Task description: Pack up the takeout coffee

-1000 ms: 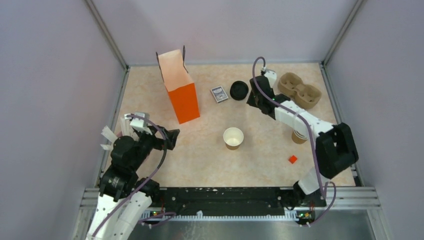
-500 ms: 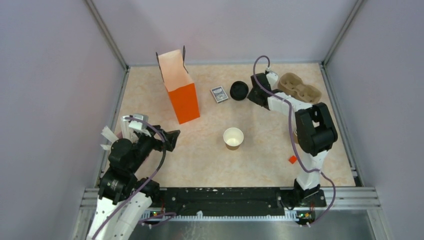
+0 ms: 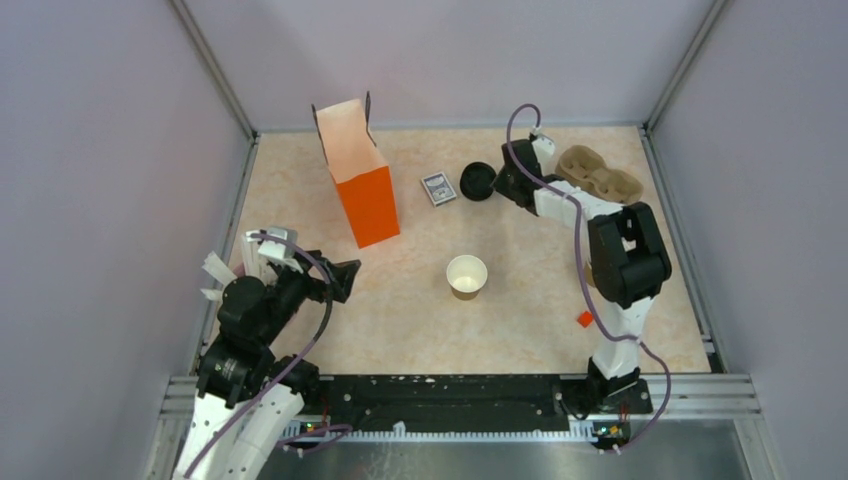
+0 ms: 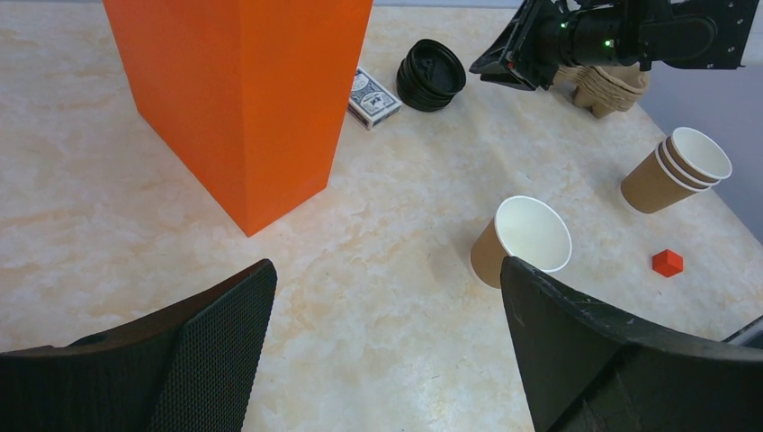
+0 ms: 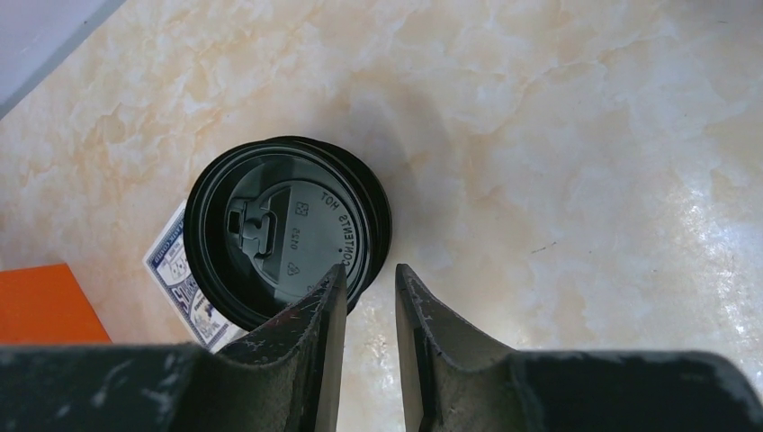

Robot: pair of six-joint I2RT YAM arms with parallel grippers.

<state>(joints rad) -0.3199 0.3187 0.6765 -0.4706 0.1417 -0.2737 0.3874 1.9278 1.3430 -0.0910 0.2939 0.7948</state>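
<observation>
Single paper cup [image 3: 466, 275] stood upright and uncapped on the table [image 3: 520, 330], about mid-floor, white inside showing, well apart from both arms. Orange bag [image 3: 358, 185] stood open-topped toward the far left; card deck [image 3: 437, 188] lay between it and the stack of black lids [image 3: 478, 181]. Right gripper [image 3: 497, 185] hung low at the lids' right edge; wrist view showed its fingers [image 5: 310, 328] only narrowly parted, a slit of table between them, one tip overlapping the top lid's rim, nothing clamped. Left gripper [image 3: 335, 278] sat near the left wall, spread wide and empty, cup visible beyond its right fingertip in the wrist view. Pulp carrier [image 3: 600, 180] far right; stack of cups [image 4: 675, 169] and red cube [image 3: 585, 319] lay on the right side.
</observation>
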